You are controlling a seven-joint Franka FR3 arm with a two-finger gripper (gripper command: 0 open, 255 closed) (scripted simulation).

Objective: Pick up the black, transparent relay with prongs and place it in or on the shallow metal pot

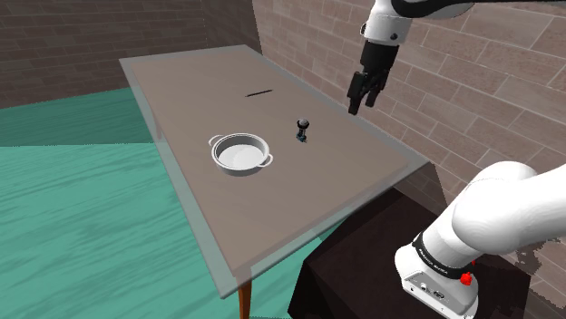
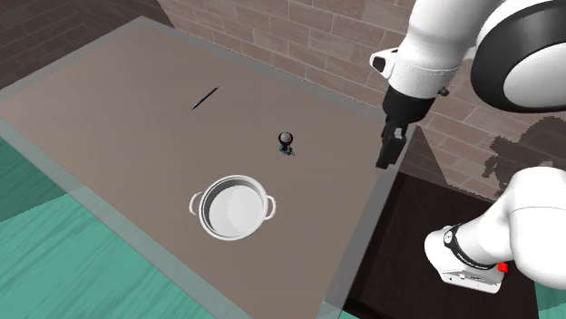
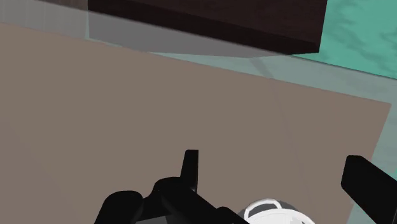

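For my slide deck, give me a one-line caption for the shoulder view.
Open black gripper hovers above the table, apart from the small dark relay and the shallow pot.

A grey-brown table [image 1: 299, 199] with a pale, translucent rim stood on a teal floor [image 1: 82, 217], with one brownish leg [image 1: 244, 301] showing under its near corner. A thin dark stick [image 1: 260, 91] lay toward the table's far end. A brick wall [image 1: 472, 100] ran along the shoulder view's right.

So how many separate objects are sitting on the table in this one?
3. A pot near the table's middle, a small dark relay between it and the brick wall, and a thin dark stick farther along. Nothing seems hidden.
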